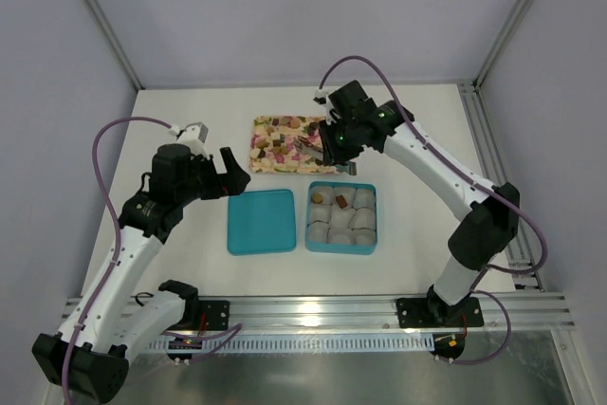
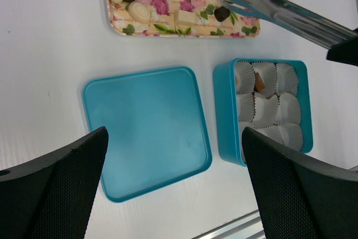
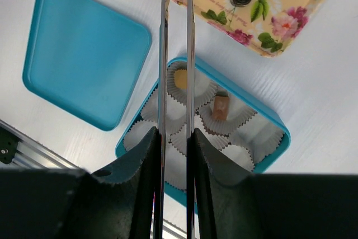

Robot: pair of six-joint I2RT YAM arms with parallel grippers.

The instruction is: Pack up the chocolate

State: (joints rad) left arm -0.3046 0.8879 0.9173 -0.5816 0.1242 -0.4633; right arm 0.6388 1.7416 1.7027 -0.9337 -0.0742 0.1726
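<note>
Two chocolates [image 3: 221, 107] in box [image 2: 224, 121] | right gripper [image 3: 174, 135] clenched on tongs [image 2: 279, 6] | left gripper [image 2: 174, 138] released

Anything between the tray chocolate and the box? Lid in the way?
Nothing visible. The lid lies flat on the table beside the box, not on it, so the cups are open from above. Only bare table separates tray and box. The tongs in the right gripper reach over the tray's chocolate.

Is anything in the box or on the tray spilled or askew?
Nothing looks spilled. Only the brown chocolate in the teal box looks odd: it seems to stand tilted in its paper cup, not flat.
</note>
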